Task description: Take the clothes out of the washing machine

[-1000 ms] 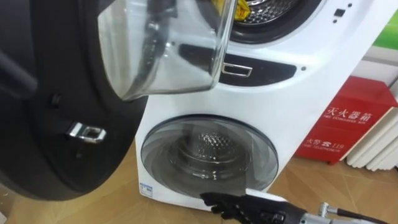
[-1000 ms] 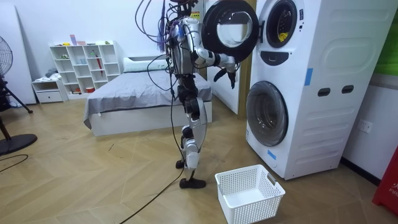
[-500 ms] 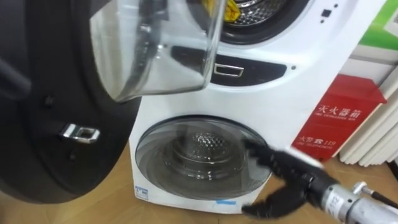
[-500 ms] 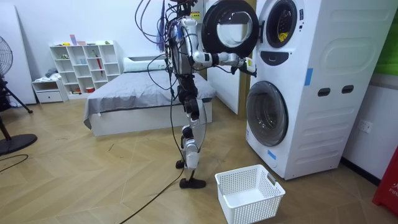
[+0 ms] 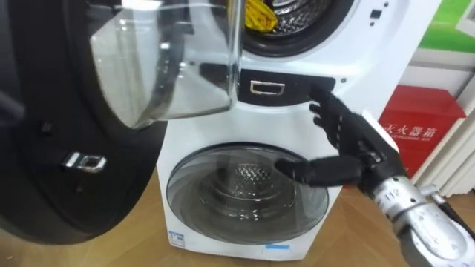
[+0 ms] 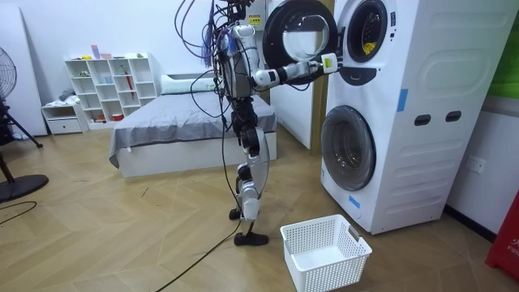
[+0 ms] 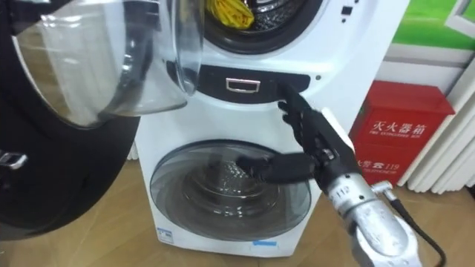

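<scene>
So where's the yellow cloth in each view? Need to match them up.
Left eye view: yellow cloth at top centre, inside the upper drum.
Right eye view: top, just left of centre, same drum.
Room view: upper right, in that drum's opening.
Shared landmark: lower round door, below the drum.

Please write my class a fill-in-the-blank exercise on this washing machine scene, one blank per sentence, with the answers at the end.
1. The cloth lying in the upper drum is ____ in colour.
2. The open hand raised in front of the washing machine is the robot's ____ one.
3. In the room view, the white basket stands on the ____.
4. The box beside the machine is ____.

Missing words: yellow; right; floor; red.
</scene>
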{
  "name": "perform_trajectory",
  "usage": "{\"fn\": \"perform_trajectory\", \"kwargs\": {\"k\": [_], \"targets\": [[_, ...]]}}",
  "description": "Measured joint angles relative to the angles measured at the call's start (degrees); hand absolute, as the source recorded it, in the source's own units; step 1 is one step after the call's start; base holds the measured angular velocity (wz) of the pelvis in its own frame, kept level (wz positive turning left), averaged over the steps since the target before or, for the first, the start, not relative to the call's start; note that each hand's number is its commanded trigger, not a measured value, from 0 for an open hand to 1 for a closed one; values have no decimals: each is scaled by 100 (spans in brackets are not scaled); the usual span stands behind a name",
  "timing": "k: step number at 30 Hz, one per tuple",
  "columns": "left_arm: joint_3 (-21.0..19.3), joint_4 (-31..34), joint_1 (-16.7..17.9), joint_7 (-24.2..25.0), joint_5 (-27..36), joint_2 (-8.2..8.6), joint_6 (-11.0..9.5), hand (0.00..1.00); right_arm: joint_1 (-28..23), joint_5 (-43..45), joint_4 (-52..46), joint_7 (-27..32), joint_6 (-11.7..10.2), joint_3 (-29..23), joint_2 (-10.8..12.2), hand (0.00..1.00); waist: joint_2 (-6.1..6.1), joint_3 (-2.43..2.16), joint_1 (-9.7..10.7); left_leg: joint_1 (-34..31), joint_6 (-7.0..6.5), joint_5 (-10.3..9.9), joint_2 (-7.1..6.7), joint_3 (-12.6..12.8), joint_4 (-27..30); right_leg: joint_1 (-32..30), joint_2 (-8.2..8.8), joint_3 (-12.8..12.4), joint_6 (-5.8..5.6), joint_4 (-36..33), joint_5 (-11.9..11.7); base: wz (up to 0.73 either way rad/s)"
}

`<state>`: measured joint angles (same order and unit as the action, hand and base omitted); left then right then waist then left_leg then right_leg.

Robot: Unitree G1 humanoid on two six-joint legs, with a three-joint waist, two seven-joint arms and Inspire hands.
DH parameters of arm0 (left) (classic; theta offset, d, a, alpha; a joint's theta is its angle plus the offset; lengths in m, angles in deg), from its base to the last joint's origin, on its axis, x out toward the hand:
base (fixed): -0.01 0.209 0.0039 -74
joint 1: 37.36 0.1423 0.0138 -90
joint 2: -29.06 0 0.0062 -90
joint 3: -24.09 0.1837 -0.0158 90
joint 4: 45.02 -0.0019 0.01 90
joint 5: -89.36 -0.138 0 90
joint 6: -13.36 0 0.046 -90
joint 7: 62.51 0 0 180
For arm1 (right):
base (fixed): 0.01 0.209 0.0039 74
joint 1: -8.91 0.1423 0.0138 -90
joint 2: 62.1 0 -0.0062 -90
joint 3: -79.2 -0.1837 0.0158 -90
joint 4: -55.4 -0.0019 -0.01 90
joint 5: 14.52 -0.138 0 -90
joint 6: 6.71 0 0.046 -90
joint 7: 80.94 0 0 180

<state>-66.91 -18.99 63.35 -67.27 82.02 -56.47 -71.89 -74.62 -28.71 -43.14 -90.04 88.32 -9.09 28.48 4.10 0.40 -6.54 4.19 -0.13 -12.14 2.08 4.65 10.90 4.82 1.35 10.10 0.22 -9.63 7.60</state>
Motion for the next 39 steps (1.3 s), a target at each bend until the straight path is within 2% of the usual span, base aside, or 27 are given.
{"fn": "perform_trajectory", "kwargs": {"k": [4,6,7,9,11,12,15,16,17,18,19,20,21,22,23,24,25,27,29,31,33,34,35,36,37,38,39], "targets": [[3,-17,65,-2,3,19,3,0,289,-440,-3,144,-16,66,7,0,-53,37,-20,-88,15,-107,59,-13,262,5,-47,7,2,-16,1,0],[1,-14,73,-5,21,11,3,0,458,-481,-2,131,-32,139,7,0,-82,56,-24,-216,54,-260,144,-12,589,-28,-100,24,63,-139,95,0],[0,-13,76,-5,22,9,4,0,468,-477,-10,111,-35,160,7,0,-84,50,-26,-272,71,-331,177,-13,718,-54,-123,11,72,-199,148,-5],[-2,-19,124,-5,32,13,3,0,469,-485,-26,5,-36,212,12,0,-116,45,-160,-476,155,-636,339,-48,1325,-134,-239,-2,155,-529,420,-5],[-49,-3,184,-5,31,24,4,0,469,-487,-26,-22,-45,216,22,0,-95,28,-182,-656,221,-742,425,-63,1746,-208,-274,-1,212,-770,647,12],[-65,8,196,-5,57,28,4,0,469,-534,-27,-21,-56,219,33,0,-58,-4,-182,-771,222,-738,443,-60,1982,-252,-257,37,234,-880,765,22],[-64,-25,272,-4,99,-4,19,0,486,-609,-28,48,-167,297,94,0,-50,-26,-259,-1001,231,-668,535,-17,2584,-202,-244,66,326,-1035,936,12],[-62,-31,276,-4,99,-22,18,0,505,-621,-27,94,-184,338,97,0,-19,-6,-265,-1149,234,-584,512,-32,2781,-172,-227,19,391,-1036,980,23],[-56,-34,290,-4,99,-22,16,0,558,-631,-23,165,-189,393,92,0,47,-6,-273,-1414,222,-594,367,-73,2719,-154,-189,-70,416,-1016,1012,23],[-37,-20,291,-4,96,-1,6,0,653,-654,-21,215,-188,385,81,0,89,26,-293,-1722,232,-551,175,-114,2296,-148,-99,-76,388,-1002,1047,12],[-40,-12,304,-4,97,12,-2,0,712,-670,-16,222,-188,382,73,0,92,32,-350,-1882,278,-472,91,-122,2007,-143,-72,-87,369,-991,1062,-11],[-68,-9,337,-4,97,7,-7,0,801,-748,-12,230,-187,389,69,0,87,52,-462,-2097,212,-4,-1,-137,1507,-72,-52,-148,326,-934,1095,-33],[-122,-11,416,-3,97,-33,-16,0,833,-779,-19,213,-187,403,69,0,102,28,-533,-2151,176,471,-10,-151,1160,25,-35,-168,290,-836,1126,-29],[-122,-12,455,-3,95,-67,-17,0,834,-779,-38,208,-190,403,68,0,125,3,-524,-2140,143,695,-12,-150,1072,71,-33,-169,259,-793,1149,-4],[-124,-13,472,4,97,-122,-19,0,841,-779,-49,222,-208,401,60,0,203,-24,-468,-2070,-46,936,-99,-151,999,128,-9,-182,161,-730,1186,4],[-137,-12,445,21,95,-117,-41,0,841,-784,-45,242,-206,405,56,0,269,-43,-472,-2042,-118,899,-172,-81,1040,205,75,-206,111,-598,1177,4],[-141,-12,423,24,93,-95,-56,0,842,-784,-47,245,-207,403,55,0,270,-44,-459,-2045,-164,855,-212,-69,1083,252,111,-200,80,-524,1157,-6],[-134,-6,289,23,101,-43,-139,0,841,-807,-56,355,-211,394,21,0,251,-31,-372,-2048,-262,649,-348,-6,1259,359,276,-188,-8,-458,1128,2],[-138,-6,140,23,101,-70,-164,0,841,-812,-69,426,-215,395,-25,0,196,-15,-321,-2043,-336,464,-413,95,1364,328,402,-222,-112,-642,1187,-5],[-152,-10,1,22,136,-97,-164,0,842,-795,-82,465,-228,384,-67,0,170,-16,-258,-1983,-407,298,-498,191,1439,281,550,-247,-241,-1008,1262,-4],[-153,-11,-135,22,218,-103,-162,0,834,-732,-113,497,-258,375,-81,0,129,2,-91,-1702,-554,127,-599,417,1352,-12,791,-240,-311,-1996,1246,-5],[-135,-36,-191,23,240,-114,-137,0,781,-721,-119,535,-271,340,-109,0,120,6,-117,-1627,-572,68,-605,481,1319,-119,859,-247,-374,-2300,1207,-20],[-123,-9,-314,21,346,-126,-129,0,719,-710,-82,606,-278,218,-187,0,83,18,-190,-1456,-612,-10,-644,497,1268,-316,936,-296,-458,-2852,1035,-16],[-111,-4,-435,15,359,-146,-151,0,707,-625,-83,599,-278,224,-202,0,44,36,-131,-1248,-644,-36,-684,481,1154,-436,953,-392,-475,-3275,767,-11],[-102,-1,-469,6,418,-155,-154,0,697,-553,-77,596,-278,241,-207,0,9,48,-130,-1138,-656,-48,-680,474,1084,-506,942,-428,-477,-3461,602,-20],[-101,1,-502,-11,441,-171,-161,0,682,-453,-24,583,-290,245,-200,0,-98,54,-99,-985,-665,-76,-637,441,939,-662,882,-427,-444,-3657,556,-22],[-97,1,-597,-15,449,-196,-186,0,618,-423,-4,586,-302,178,-222,0,-124,16,-129,-864,-665,-71,-579,438,803,-890,783,-423,-401,-3631,798,-18]]}}
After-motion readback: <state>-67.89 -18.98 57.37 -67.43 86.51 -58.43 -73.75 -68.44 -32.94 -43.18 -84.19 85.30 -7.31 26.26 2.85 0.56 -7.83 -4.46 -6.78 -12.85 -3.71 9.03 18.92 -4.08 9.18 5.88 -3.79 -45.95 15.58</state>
